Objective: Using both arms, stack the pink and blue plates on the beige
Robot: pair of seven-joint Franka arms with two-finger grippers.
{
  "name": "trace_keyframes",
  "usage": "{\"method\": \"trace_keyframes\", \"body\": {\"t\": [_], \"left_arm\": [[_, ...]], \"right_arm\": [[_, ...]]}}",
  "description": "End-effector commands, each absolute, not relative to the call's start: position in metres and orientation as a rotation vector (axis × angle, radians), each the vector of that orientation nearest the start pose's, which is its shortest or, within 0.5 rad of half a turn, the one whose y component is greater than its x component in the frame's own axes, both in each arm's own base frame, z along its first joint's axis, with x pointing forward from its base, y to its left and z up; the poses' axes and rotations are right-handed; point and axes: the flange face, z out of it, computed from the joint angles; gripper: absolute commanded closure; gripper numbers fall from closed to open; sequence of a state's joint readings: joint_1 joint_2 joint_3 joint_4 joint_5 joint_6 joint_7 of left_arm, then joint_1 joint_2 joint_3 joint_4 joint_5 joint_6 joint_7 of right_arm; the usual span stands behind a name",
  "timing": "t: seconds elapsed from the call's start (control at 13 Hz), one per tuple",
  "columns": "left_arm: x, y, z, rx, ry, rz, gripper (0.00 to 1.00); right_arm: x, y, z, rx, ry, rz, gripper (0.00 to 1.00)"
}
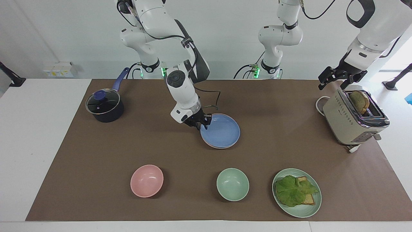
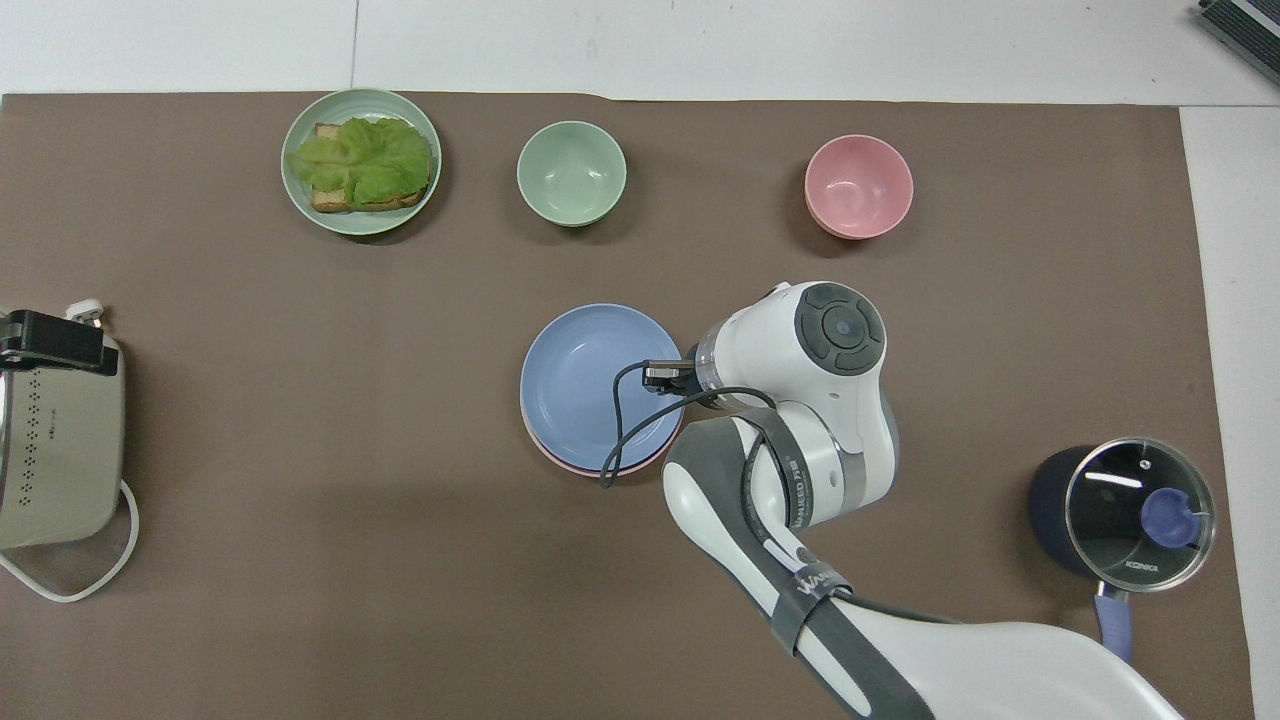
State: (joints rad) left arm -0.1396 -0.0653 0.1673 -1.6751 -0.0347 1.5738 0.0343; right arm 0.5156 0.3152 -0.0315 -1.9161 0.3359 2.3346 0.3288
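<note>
The blue plate [image 1: 222,132] [image 2: 585,385] lies flat on top of the stack in the middle of the mat. Just under it a thin edge of the pink plate [image 1: 215,147] [image 2: 563,462] shows. The beige plate is hidden beneath them. My right gripper [image 1: 201,124] is at the blue plate's rim on the right arm's side, its fingers apart around the rim and just above it. The right wrist [image 2: 790,350] covers it in the overhead view. My left gripper [image 1: 341,79] [image 2: 50,340] waits open above the toaster.
A toaster [image 1: 354,117] holding bread stands at the left arm's end. A lidded pot [image 1: 104,106] stands at the right arm's end. Farthest from the robots are a pink bowl [image 1: 146,180], a green bowl [image 1: 232,184] and a green plate [image 1: 313,206] bearing lettuce and toast.
</note>
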Motion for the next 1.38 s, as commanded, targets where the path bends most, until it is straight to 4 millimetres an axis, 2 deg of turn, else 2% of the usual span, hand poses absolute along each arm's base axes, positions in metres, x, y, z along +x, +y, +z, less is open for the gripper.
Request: {"method": "trace_keyframes", "body": {"t": [0.0, 0.15, 0.46, 0.69, 1.0, 1.15, 1.3], "left_arm": [[0.527, 0.016, 0.611, -3.173, 0.013, 0.049, 0.00], [0.527, 0.016, 0.612, -3.173, 0.013, 0.047, 0.00], [0.527, 0.016, 0.611, -3.173, 0.015, 0.049, 0.00], [0.527, 0.016, 0.612, -3.173, 0.015, 0.046, 0.00], [0.527, 0.016, 0.611, -3.173, 0.015, 0.049, 0.00], [0.527, 0.016, 0.611, -3.173, 0.015, 0.049, 0.00], [0.527, 0.016, 0.612, -3.173, 0.015, 0.046, 0.00]], "right_arm": [[0.564, 0.294, 0.357, -2.846, 0.099, -0.027, 0.00], [0.565, 0.287, 0.377, -2.843, 0.101, -0.063, 0.00], [0.580, 0.219, 0.427, -2.950, 0.085, -0.155, 0.00], [0.582, 0.166, 0.461, -2.965, 0.175, -0.150, 0.00], [0.580, 0.103, 0.516, -3.007, 0.273, -0.078, 0.00], [0.572, 0.072, 0.547, -3.011, 0.285, -0.051, 0.00], [0.559, 0.043, 0.567, -3.016, 0.253, -0.033, 0.00]]}}
